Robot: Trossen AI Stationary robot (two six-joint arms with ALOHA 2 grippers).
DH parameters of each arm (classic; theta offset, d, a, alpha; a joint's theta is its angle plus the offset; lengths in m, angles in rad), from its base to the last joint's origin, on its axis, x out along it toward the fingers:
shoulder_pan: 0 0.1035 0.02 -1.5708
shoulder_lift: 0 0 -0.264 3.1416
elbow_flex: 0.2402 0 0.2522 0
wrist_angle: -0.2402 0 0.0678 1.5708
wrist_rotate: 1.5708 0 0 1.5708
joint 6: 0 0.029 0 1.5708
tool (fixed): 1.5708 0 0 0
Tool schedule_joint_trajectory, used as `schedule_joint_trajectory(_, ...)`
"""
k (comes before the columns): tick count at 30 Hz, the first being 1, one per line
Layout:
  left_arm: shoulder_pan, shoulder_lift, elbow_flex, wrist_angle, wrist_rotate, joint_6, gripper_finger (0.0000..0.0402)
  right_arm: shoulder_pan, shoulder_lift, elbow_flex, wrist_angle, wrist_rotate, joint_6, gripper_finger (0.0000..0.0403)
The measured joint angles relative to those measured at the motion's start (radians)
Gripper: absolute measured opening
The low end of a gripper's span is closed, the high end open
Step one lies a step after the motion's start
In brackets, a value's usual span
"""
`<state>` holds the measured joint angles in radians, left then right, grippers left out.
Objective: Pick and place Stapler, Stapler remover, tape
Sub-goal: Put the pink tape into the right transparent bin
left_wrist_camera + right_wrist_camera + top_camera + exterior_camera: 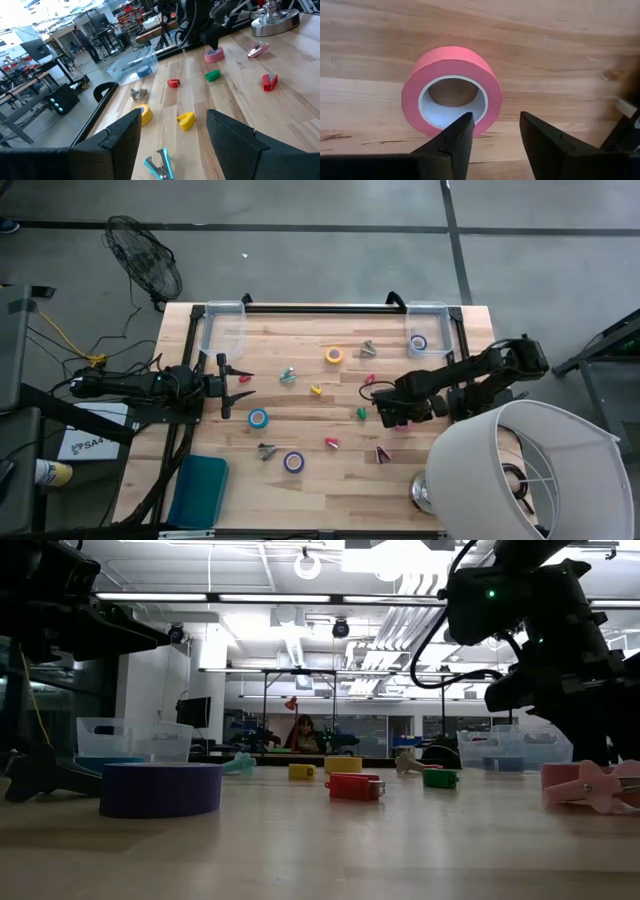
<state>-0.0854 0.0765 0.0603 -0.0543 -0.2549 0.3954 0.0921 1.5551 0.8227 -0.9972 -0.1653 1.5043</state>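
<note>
The pink tape roll (451,89) lies flat on the wood, pale hollow centre up. My right gripper (495,120) hangs open just above it, pointing down. One fingertip (464,125) shows over the roll's near wall and the other (532,125) outside it; no touch shows. In the high view this gripper (386,408) is right of centre. My left gripper (243,386) waits open at the left side. The yellow tape (334,355), blue tape (258,418) and purple tape (293,462) lie flat on the table.
Small staplers, yellow (316,389), green (361,413) and red (369,379), and staple removers, teal (288,375), grey (368,348) and pink (381,453), are scattered mid-table. Clear bins (222,325) (430,330) stand at the far corners, the right one holding a blue roll. A white lampshade (530,470) is at near right.
</note>
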Motion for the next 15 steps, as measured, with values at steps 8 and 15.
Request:
schedule_joint_trajectory(8, 0.0, 0.0, 0.0, 0.0, 0.0, 0.0, 0.0221, 0.0, -0.013, -0.003, 0.011, 0.023, 0.006, 0.0156)
schedule_joint_trajectory(15, 0.0, 0.0, 0.0, 0.0, 0.0, 0.0, 0.0221, -0.001, -0.012, -0.037, 0.012, 0.049, 0.006, 0.0156)
